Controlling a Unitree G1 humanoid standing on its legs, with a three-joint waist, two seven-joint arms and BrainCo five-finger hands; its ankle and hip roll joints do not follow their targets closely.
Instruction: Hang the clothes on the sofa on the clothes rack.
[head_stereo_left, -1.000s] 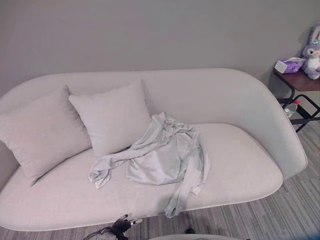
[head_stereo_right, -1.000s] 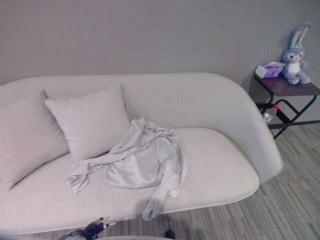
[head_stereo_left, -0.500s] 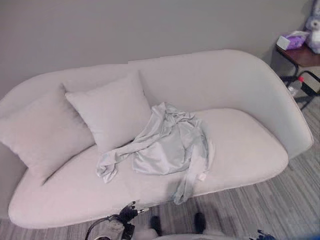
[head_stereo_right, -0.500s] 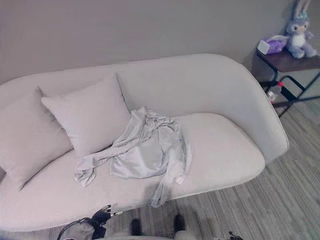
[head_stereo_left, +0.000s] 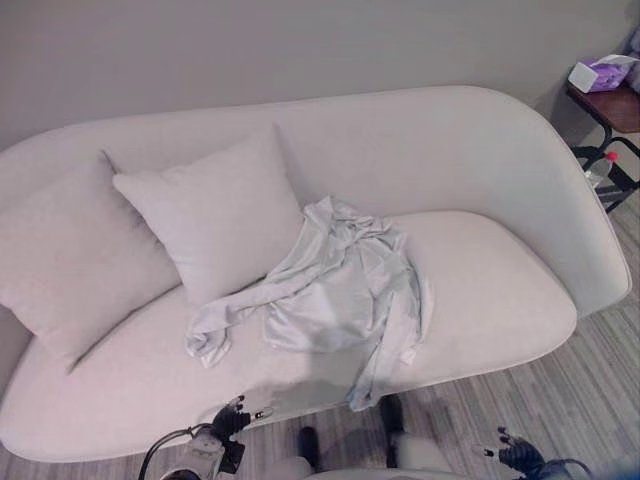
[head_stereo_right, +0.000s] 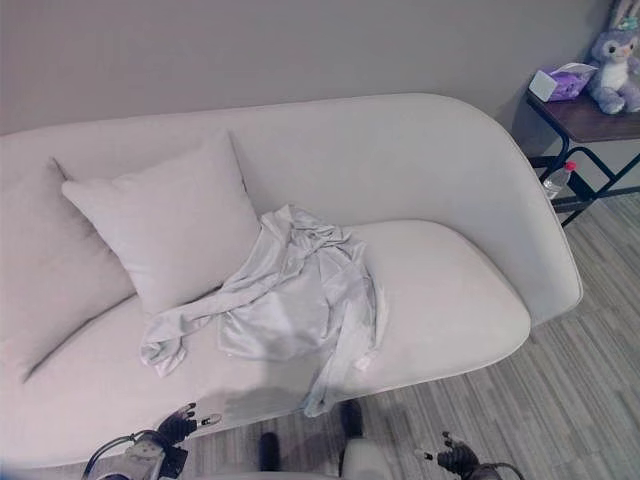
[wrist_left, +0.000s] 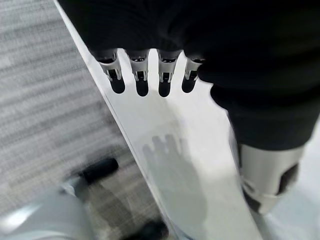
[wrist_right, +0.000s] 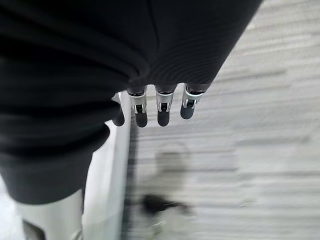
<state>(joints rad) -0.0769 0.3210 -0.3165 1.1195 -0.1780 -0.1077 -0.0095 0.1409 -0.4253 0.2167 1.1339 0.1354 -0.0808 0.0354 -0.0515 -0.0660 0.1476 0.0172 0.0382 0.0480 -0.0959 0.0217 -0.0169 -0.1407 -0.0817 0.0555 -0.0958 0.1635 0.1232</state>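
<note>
Home living room. A pale curved sofa (head_stereo_left: 480, 300) stood against a plain grey wall (head_stereo_left: 250, 50), with two matching cushions (head_stereo_left: 215, 215) at its left end and a light grey garment (head_stereo_left: 335, 290) crumpled on the seat. Striped grey carpet floor (head_stereo_right: 570, 400). At the right, a small dark side surface (head_stereo_right: 590, 118) carried a plush rabbit (head_stereo_right: 620, 65) and a purple tissue box (head_stereo_right: 560, 82).

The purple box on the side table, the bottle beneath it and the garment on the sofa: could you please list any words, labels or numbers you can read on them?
No text can be read in these views.
Purple box on the side table: any print is too small to read.
Bottle with a red cap: its label is too small to read.
Pale garment on the sofa: no tag or print shows.
</note>
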